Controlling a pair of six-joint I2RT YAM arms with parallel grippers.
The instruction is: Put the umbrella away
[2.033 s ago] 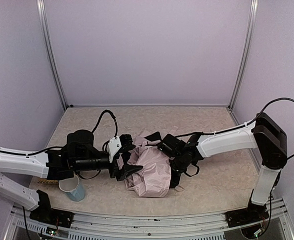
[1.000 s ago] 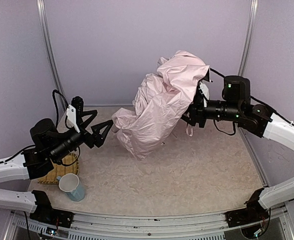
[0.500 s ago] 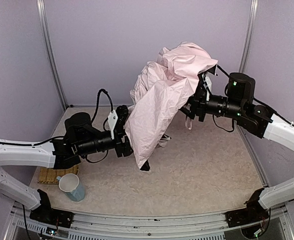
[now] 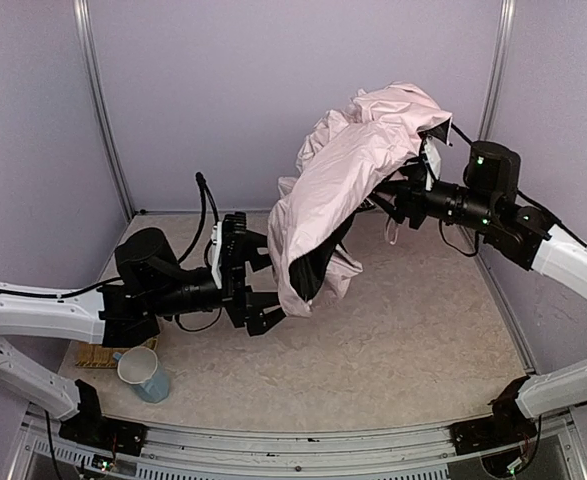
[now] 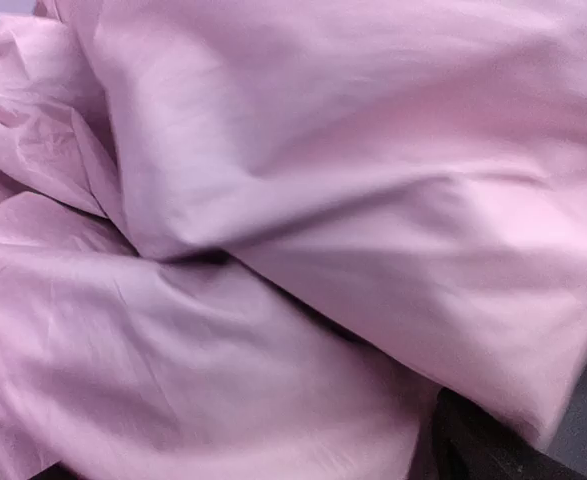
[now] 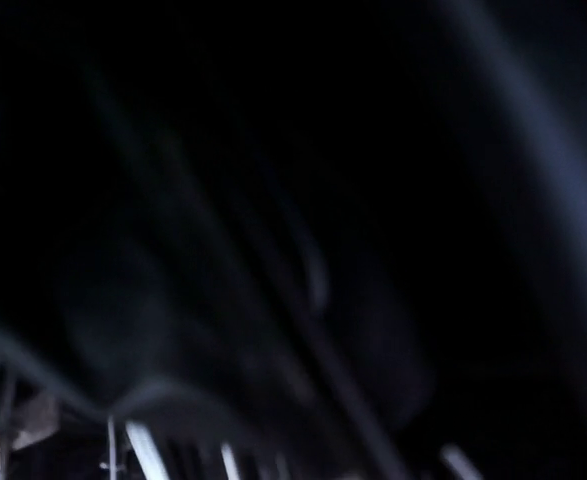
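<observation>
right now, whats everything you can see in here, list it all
umbrella: one, pale pink with black lining, held up above the table, fabric hanging loose
mug: one, light blue, upright, near left of the table
woven mat: one, tan, near left, next to the mug
table: one, beige speckled top
left pincer: one, black, open, at the lower edge of the hanging fabric
right pincer: one, black, largely hidden by fabric, gripping the umbrella

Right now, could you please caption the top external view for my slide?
Right hand holds the pink umbrella aloft; open left hand hovers beside its fabric.
</observation>
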